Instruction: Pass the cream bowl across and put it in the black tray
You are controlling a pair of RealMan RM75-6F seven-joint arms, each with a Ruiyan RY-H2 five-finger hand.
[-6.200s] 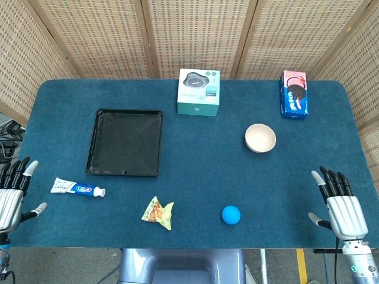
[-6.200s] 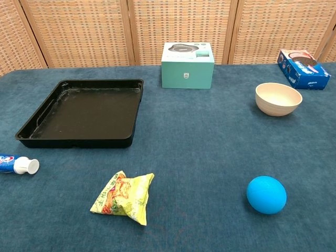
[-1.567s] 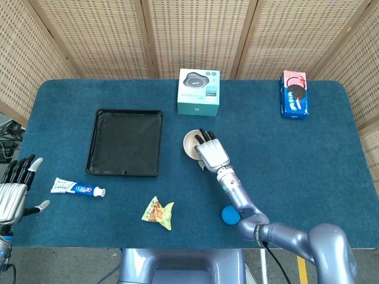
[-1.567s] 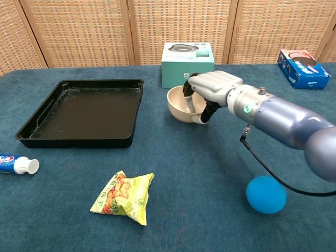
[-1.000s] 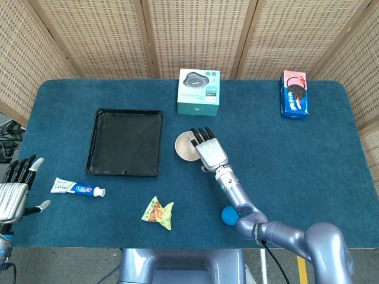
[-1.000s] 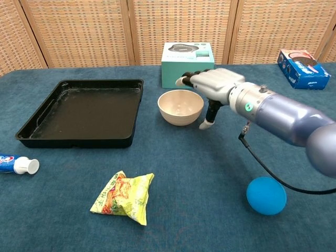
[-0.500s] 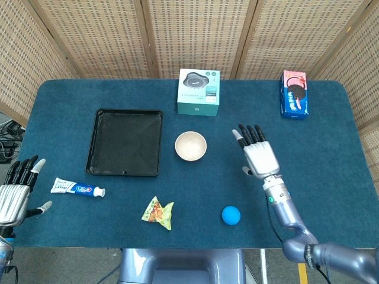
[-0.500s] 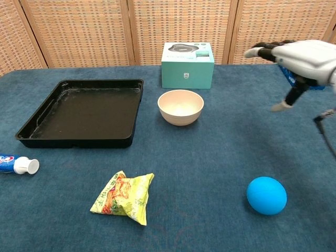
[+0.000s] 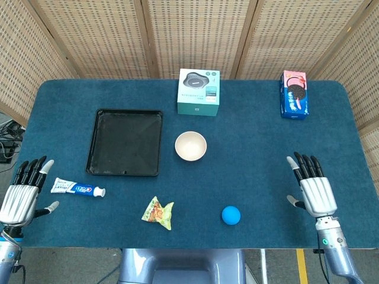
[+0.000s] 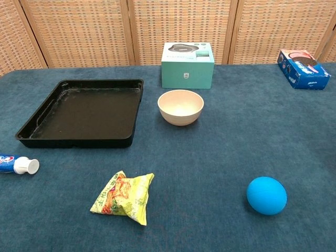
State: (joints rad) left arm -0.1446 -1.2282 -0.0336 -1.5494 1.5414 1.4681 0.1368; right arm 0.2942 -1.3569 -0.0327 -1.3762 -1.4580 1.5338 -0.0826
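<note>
Since 0.5 s ago: right hand [image 9: 315, 191] has pulled back from mid-frame to lower right of head view, fingers spread, holding nothing; it's gone from chest view altogether. Left hand [image 9: 22, 196] at lower left edge, barely shifted, fingers apart, empty. Bowl [image 9: 190, 145] hasn't moved: upright at centre of head view, just right of the tray [image 9: 95, 145], not touching it, well apart from both hands. 6.2 s ago the bowl sat further right, nearer the cookie box.

In chest view the bowl [image 10: 180, 106] is centre frame, in front of the teal box [image 10: 187, 65], w/ the tray [image 10: 33, 126] to its left, nothing in it.

Surface: table [image 9: 266, 124] covered in dark blue cloth. Teal box [image 9: 198, 92] upper centre; cookie box [image 9: 294, 94] upper right. Toothpaste [image 9: 77, 189] lower left, below the tray, near the left hand. Snack bag [image 9: 158, 212] bottom centre-left; blue ball [image 9: 231, 215] bottom centre-right.

Room: woven rattan screens [image 9: 195, 35] w/ wooden frames behind and at both sides of the table. Cables [image 9: 7, 145] on the floor at far left edge.
</note>
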